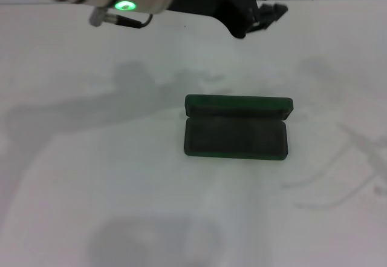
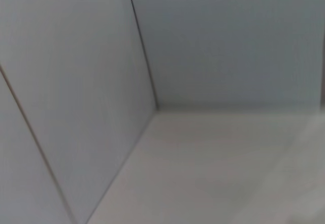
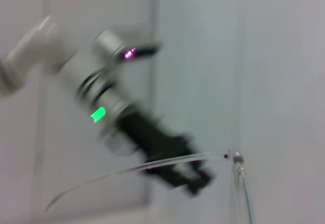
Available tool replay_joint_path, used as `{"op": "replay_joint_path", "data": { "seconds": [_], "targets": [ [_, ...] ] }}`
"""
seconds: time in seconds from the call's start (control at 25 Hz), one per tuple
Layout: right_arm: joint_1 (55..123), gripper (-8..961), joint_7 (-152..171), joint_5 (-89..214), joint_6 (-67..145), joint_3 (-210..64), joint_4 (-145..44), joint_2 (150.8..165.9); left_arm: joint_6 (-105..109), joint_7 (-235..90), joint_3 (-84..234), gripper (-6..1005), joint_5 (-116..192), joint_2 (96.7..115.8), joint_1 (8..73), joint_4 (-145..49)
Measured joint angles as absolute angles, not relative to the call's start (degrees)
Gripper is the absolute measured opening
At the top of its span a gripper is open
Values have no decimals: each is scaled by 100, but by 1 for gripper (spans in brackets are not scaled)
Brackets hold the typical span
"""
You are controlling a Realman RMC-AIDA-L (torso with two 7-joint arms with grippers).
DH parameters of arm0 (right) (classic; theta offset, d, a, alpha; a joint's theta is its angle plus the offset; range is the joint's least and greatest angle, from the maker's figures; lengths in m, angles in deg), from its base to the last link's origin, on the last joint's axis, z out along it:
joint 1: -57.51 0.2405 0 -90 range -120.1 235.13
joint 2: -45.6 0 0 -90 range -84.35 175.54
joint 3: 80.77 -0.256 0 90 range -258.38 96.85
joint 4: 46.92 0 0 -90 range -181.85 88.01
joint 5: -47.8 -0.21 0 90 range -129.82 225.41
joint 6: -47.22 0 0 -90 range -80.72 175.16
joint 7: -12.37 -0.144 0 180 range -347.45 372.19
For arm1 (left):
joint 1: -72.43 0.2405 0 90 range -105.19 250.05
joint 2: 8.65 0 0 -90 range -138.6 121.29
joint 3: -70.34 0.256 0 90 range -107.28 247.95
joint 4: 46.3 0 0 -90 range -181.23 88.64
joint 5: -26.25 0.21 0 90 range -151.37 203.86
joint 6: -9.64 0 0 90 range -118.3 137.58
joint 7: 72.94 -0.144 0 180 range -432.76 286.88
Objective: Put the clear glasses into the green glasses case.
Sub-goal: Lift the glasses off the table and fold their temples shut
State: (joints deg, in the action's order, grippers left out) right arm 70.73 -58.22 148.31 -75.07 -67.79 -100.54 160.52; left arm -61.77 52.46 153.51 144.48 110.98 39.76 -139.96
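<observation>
Case (image 1: 236,128) open, glasses (image 3: 152,165) partly cropped

head: down onto table (image 1: 91,176) | left wrist: toward wall corner | right wrist: faces left arm (image 3: 76,76), shared with head

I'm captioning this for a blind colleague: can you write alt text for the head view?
An open green glasses case lies empty on a white table, lid hinged up at the far side. The left gripper hangs above the table's far edge, beyond the case.
</observation>
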Motion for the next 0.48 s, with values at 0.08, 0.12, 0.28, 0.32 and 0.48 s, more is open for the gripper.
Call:
{"op": "replay_joint_path", "data": {
  "seconds": [0.08,0.12,0.28,0.32,0.48],
  "targets": [
    [7155,113,-5822,14750,-7468,-6937,-9870,16038,-6214,5075,15248,304,14117,11095,4105,-14009],
    [7217,113,-5822,14730,-7418,-6976,-9794,16048,-6261,4822,15154,303,13690,11091,4269,-14017],
    [7470,113,-5820,14734,-7245,-6869,-9507,16101,-6351,4304,15055,279,12760,11090,4659,-14023],
    [7560,113,-5820,14742,-7206,-6836,-9387,16102,-6506,3922,15050,270,12163,11084,4913,-14025],
    [7898,113,-5816,14825,-7077,-6568,-9069,16100,-6834,3660,15048,205,11658,11089,5129,-14000]
  ]
}}
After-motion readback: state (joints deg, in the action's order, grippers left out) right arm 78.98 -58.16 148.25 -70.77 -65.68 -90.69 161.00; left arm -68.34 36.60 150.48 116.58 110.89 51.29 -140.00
